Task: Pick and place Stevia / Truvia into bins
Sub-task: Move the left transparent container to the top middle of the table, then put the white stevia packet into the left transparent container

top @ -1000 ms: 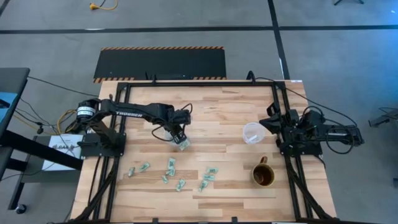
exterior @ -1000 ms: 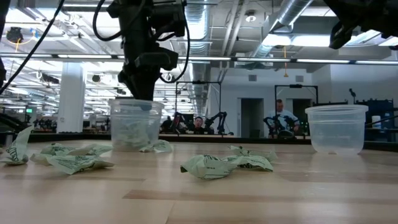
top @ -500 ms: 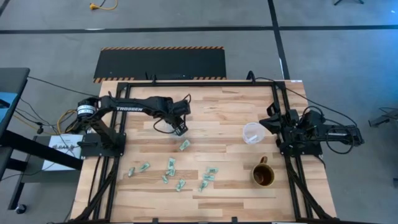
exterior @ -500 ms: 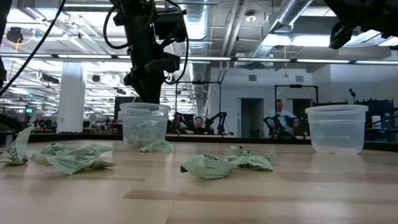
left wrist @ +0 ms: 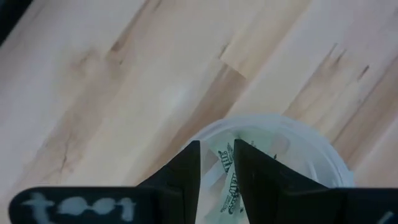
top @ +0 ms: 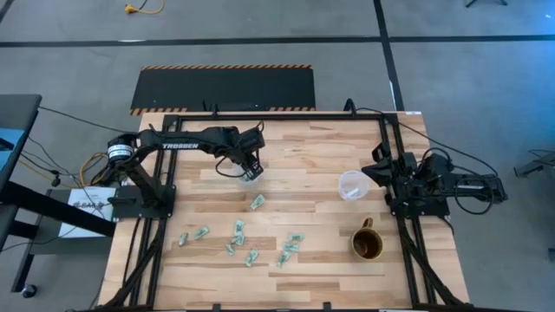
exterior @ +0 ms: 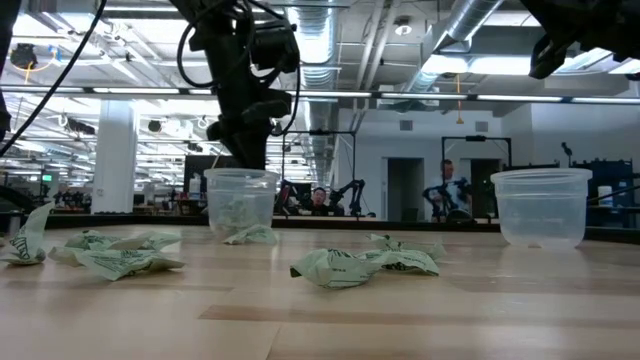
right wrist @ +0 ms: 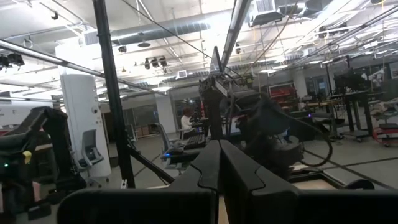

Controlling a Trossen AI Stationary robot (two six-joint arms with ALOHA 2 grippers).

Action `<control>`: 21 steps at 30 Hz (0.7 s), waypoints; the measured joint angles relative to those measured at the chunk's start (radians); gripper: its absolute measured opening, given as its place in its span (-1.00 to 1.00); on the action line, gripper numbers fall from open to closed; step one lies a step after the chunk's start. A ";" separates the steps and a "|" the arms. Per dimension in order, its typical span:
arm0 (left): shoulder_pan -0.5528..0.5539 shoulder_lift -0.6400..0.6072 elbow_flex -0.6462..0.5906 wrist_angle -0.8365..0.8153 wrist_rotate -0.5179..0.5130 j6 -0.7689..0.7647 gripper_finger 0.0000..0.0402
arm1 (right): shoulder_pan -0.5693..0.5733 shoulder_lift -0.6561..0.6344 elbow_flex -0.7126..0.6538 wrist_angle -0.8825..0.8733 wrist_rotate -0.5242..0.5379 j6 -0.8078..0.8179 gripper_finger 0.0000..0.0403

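My left gripper (top: 250, 170) stands over a clear plastic cup (exterior: 241, 200) toward the table's far left and is shut on it. The cup holds green-and-white sachets (left wrist: 231, 177). Several more crumpled sachets (top: 238, 232) lie on the wood nearer the near edge; one sachet (top: 257, 202) lies alone just near of the cup. A second clear cup (top: 352, 185) stands upright at the right. My right gripper (right wrist: 219, 163) waits shut at the right edge beside that cup. My left gripper comes at the cup from above, pointing down, at its rim (left wrist: 211, 127). One finger (left wrist: 252, 171) is inside the cup and the other finger (left wrist: 185, 171) is outside the wall. The cup stays upright, its base (exterior: 241, 230) at table level in the low view.
A brown mug (top: 366, 243) with a handle stands near the right arm's base. Black frame rails (top: 395, 147) run along the table's left, far and right sides. Bare wood lies between the two cups. People sit in the room behind the table (exterior: 455, 190).
My left gripper has moved toward the table's far edge, taking the cup with it; the cup has stayed upright and looks smaller in the low view. One sachet that lay beside the cup has stayed where it was.
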 joint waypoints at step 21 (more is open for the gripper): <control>-0.197 -0.115 0.082 -0.031 -0.003 -0.055 -0.57 | 0.000 0.000 0.000 0.000 0.000 0.000 -1.00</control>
